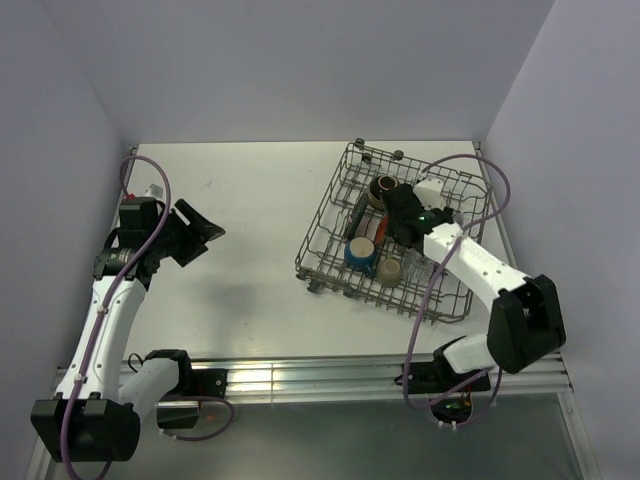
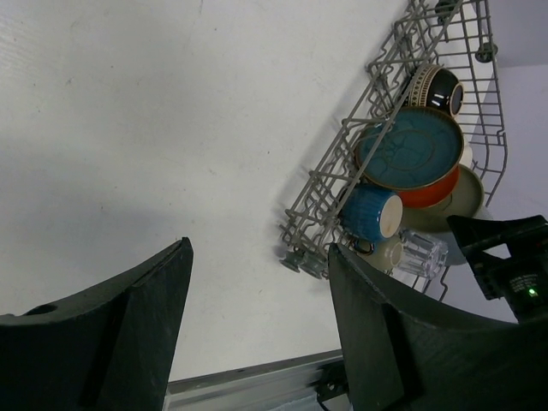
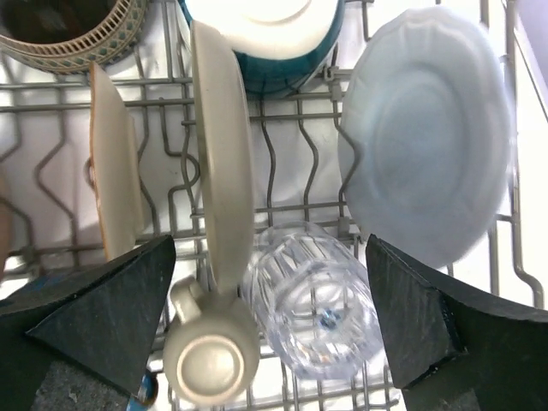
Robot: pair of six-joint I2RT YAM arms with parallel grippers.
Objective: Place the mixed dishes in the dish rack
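The grey wire dish rack [image 1: 325, 208] stands at the right of the table. My right gripper [image 1: 396, 232] hangs open and empty over it. In the right wrist view its jaws [image 3: 270, 257] straddle the clear glass cup [image 3: 317, 300] without touching it. The cup stands upside down in the rack [image 3: 282, 111]. A pale blue plate [image 3: 428, 128], a grey-beige plate [image 3: 221, 145] on edge, a cream/teal bowl [image 3: 265, 34] and a brown bowl [image 3: 68, 30] sit around it. My left gripper [image 1: 203, 240] is open and empty over bare table, far left of the rack. Its view [image 2: 259, 248] shows a dark teal plate [image 2: 409, 147] and a red-orange plate [image 2: 428, 190] in the rack [image 2: 342, 163].
A cream mug [image 3: 210, 360] stands beside the glass cup and a blue mug [image 2: 370, 211] stands in the rack's left half. White walls close the table on the left, back and right. An aluminium rail [image 1: 300, 375] runs along the near edge.
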